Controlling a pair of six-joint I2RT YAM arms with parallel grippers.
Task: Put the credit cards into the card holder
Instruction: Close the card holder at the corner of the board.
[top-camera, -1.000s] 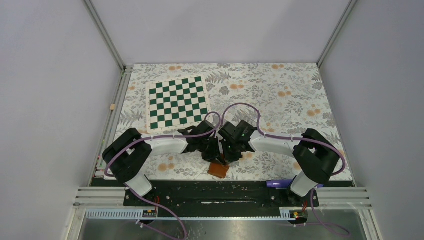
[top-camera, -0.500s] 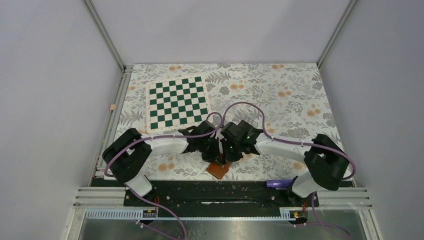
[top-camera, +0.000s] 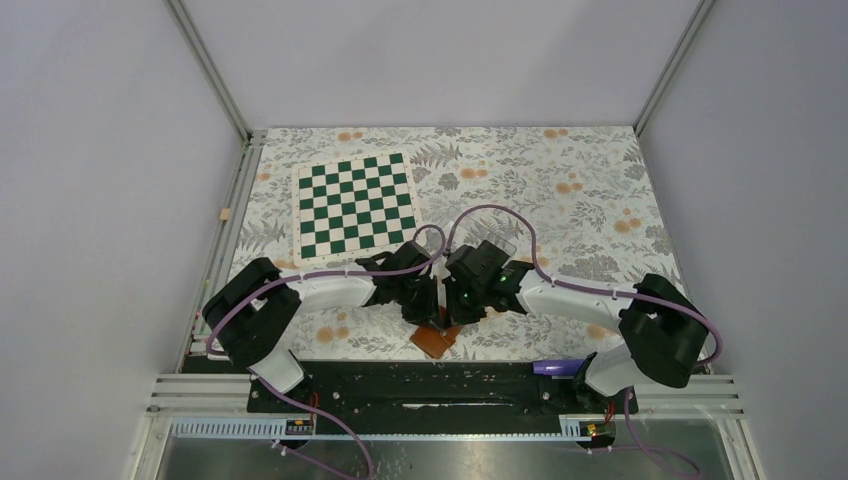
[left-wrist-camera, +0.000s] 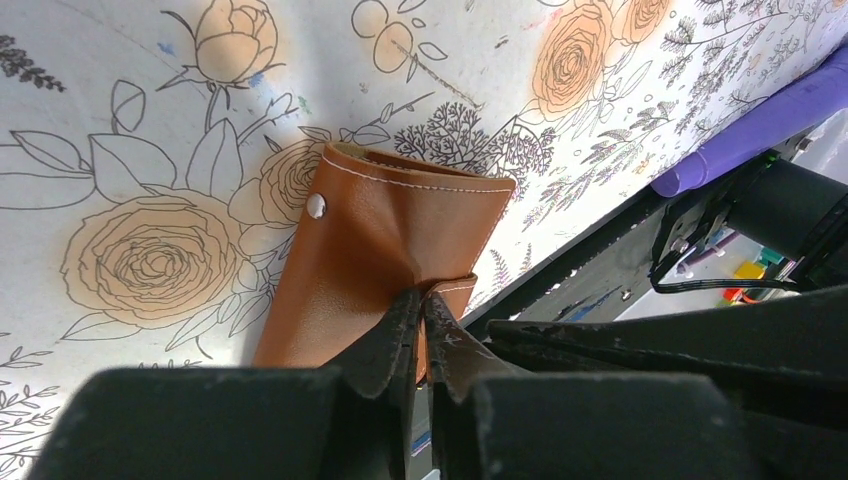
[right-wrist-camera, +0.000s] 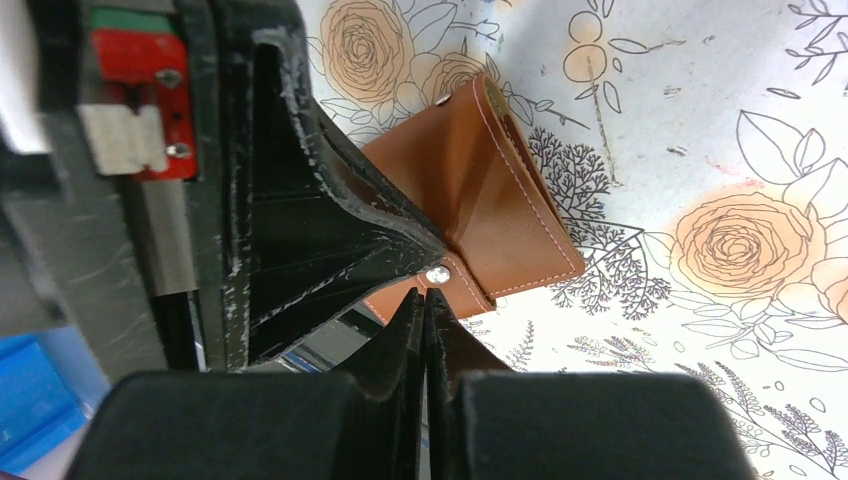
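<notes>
The card holder lies on the floral tabletop, nearer the arm bases than the chessboard and slightly to its right; the left gripper pinches 1 leather flap; the right gripper is pressed together, tips against the snap tab, and whether it has caught any leather cannot be told; 0 credit cards are visible; judged status: holder being opened, all insertion outstanding.

The left arm and right arm are showing white link covers between black joint housings. A purple cable is running along each; black fingers are tapering to scuffed tips.
</notes>
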